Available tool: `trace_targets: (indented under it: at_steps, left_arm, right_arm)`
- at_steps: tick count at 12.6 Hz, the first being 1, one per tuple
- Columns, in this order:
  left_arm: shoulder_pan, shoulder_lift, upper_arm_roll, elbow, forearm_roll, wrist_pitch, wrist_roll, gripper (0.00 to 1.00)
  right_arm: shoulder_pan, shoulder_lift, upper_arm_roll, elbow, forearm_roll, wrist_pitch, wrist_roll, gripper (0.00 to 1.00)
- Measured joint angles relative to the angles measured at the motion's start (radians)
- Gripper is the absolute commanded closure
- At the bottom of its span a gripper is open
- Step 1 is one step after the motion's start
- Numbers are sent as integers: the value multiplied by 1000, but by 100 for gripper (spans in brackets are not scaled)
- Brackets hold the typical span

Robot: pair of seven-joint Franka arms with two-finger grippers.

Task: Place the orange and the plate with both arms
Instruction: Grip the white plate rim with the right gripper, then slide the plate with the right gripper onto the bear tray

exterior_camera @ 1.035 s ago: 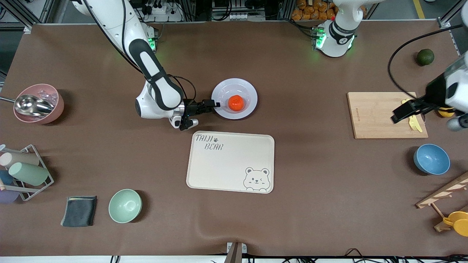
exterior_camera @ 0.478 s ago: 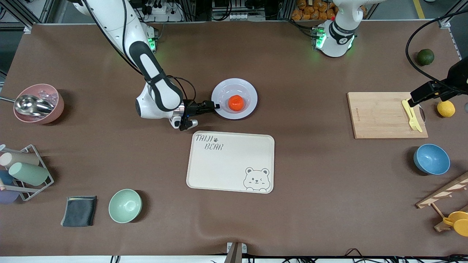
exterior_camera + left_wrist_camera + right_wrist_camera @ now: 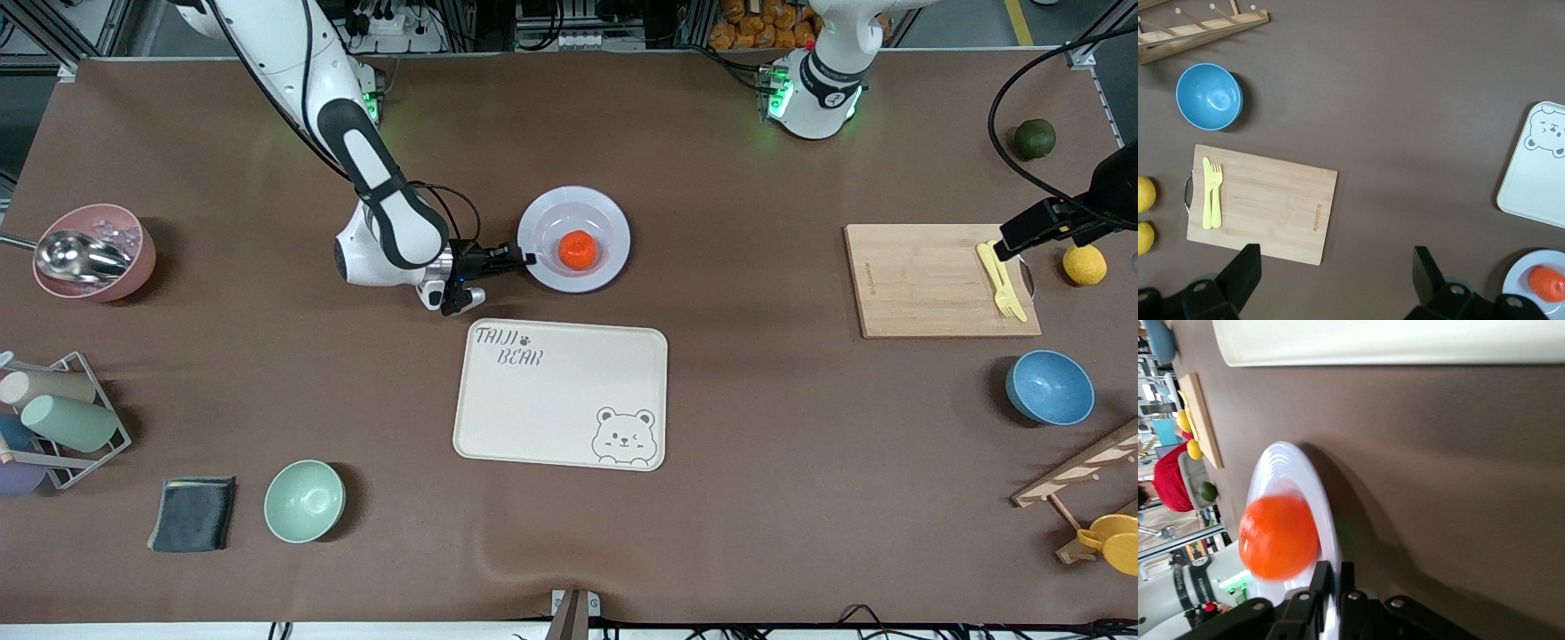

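Note:
The pale lavender plate lies at the table's middle, farther from the front camera than the cream bear tray. The orange rests in it. My right gripper is shut on the plate's rim at the side toward the right arm's end. In the right wrist view the fingers pinch the rim next to the orange, and a shadow shows under the plate. My left gripper is open and empty, up over the cutting board's end.
A wooden cutting board with a yellow fork and knife, a lemon, a dark green fruit and a blue bowl stand toward the left arm's end. A mint bowl and a pink bowl stand toward the right arm's end.
The plate with the orange has shifted slightly toward the left arm's end, held by my right gripper. My left gripper drew back from over the cutting board, then stopped.

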Motion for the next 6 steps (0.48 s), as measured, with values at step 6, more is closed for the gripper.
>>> trace_targets:
  at_steps: [6]
  left_arm:
    - [2, -2, 2, 1, 0, 0, 0, 0]
  right_arm:
    - [0, -12, 0, 9, 56, -41, -6, 100]
